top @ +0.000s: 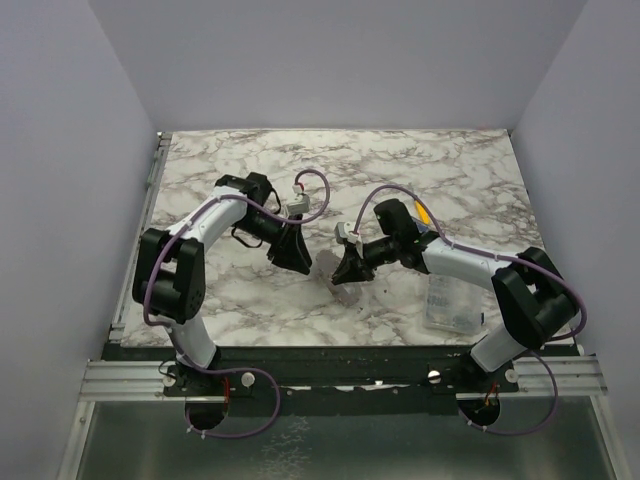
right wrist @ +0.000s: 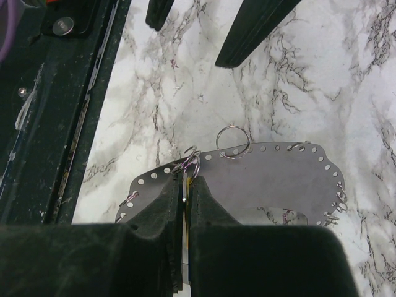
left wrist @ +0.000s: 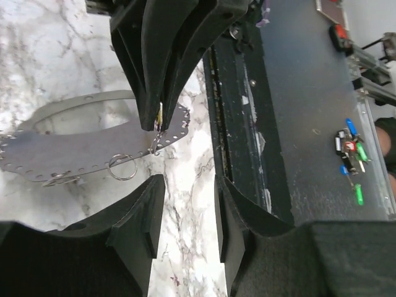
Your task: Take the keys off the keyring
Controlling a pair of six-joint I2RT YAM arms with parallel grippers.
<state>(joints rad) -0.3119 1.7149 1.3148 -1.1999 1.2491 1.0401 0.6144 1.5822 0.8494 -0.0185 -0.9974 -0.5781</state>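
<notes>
The keyring (right wrist: 272,179) is a flat grey metal hoop with holes along its rim, held up above the marble by my right gripper; it also shows in the left wrist view as the keyring (left wrist: 62,154). Small split rings (right wrist: 233,142) hang from its holes. My right gripper (right wrist: 187,182) is shut on a thin yellowish key (right wrist: 185,190), held edge-on, whose split ring passes through the hoop's rim. From the left wrist view the right gripper (left wrist: 158,124) pinches that key (left wrist: 159,114). My left gripper (left wrist: 187,179) stands open over bare marble, just short of the hoop, with nothing between its fingers.
A clear plastic box (top: 452,305) sits by the right arm's base, and a yellow-handled tool (top: 425,215) lies behind the right arm. The table's black front rail (left wrist: 247,124) runs well clear of both grippers. Small coloured bits (left wrist: 349,154) lie below the table edge.
</notes>
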